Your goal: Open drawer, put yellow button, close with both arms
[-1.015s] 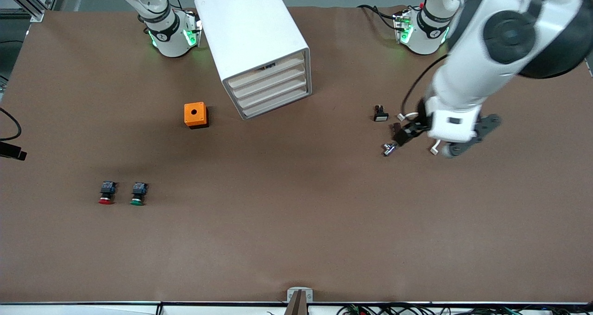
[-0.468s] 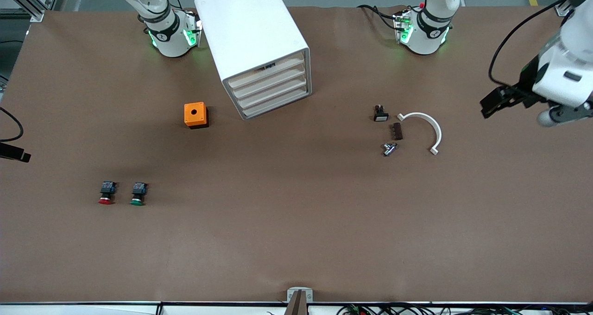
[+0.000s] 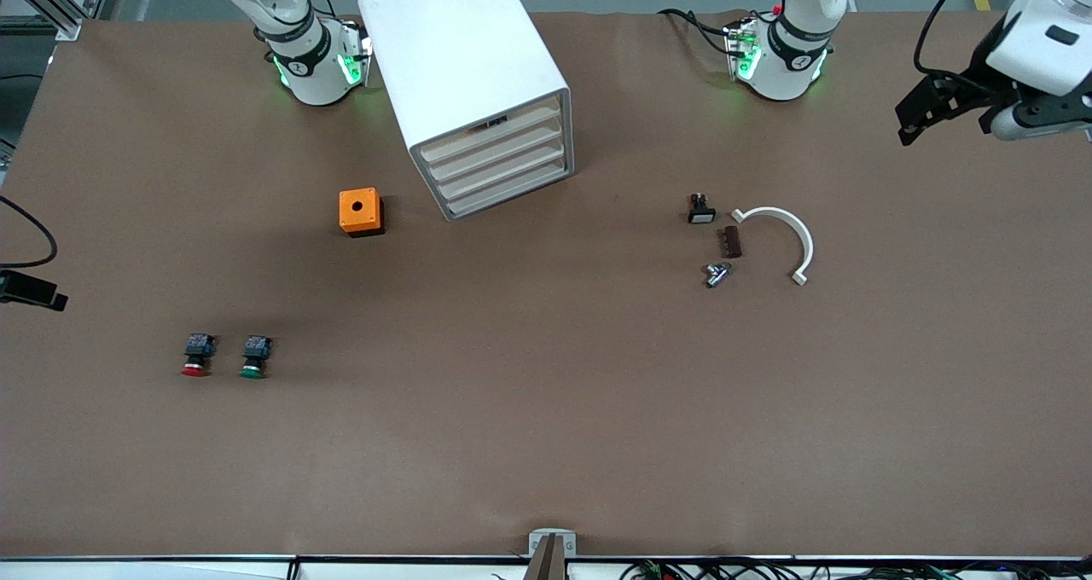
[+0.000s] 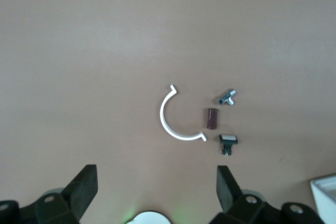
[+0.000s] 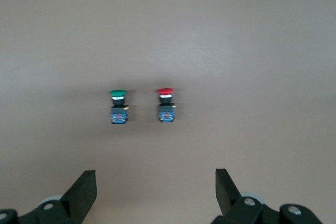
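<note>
The cabinet [image 3: 461, 51] stands on the worktop [image 3: 546, 443] just beside the right arm's base. Its four drawer fronts face the front camera, angled slightly toward the left arm's end. The drawer [image 3: 489, 133] is the top one of the four and sits flush with the other three. Its long axis runs across the cabinet front.

Item count:
- one orange cube [image 3: 360, 211], just beside the cabinet;
- one red button [image 3: 195, 356] and one green button [image 3: 254, 356], side by side, caps toward the front camera;
- one white arc [image 3: 789, 234], one brown block [image 3: 731, 241], one metal part [image 3: 717, 274] and one black switch [image 3: 701, 210], clustered nearer the left arm's end.

The left pincer [image 3: 906, 124] is raised over the worktop's left-arm end, released, with its fingers [image 4: 84, 187] spread wide. The right pincer [image 5: 155, 190] hangs high over the red and green buttons, likewise released and holding nothing.
</note>
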{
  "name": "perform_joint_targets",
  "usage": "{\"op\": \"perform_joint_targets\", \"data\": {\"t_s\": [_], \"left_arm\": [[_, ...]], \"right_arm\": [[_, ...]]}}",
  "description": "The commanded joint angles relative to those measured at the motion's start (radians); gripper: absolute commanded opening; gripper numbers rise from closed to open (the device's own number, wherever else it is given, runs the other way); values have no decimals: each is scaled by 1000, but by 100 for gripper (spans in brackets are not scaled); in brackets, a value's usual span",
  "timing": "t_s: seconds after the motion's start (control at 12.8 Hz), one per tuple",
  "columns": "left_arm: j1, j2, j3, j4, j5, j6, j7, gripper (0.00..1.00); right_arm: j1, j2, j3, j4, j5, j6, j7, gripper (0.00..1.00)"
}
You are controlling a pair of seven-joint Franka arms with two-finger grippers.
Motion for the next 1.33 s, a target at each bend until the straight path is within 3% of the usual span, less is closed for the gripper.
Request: {"op": "perform_joint_targets", "data": {"t_s": [0.0,0.47,0.62,1.25], "left_arm": [[13,-37,13,-45,-19,2,78,100],[13,-37,11,-48,-19,-11,80,100],[15,-37,13,-48,-29,-11,80,100],[19,-37,13,-48,-30,-32,80,100]], "right_arm": [[34,-83,-2,-71,8,-2,-5,100],[122,-235,4,-99,8,-110,9,100],[179,-235,4,-102,-27,-126,24,100],[184,-312,4,-154,-28,-167,57,100]]}}
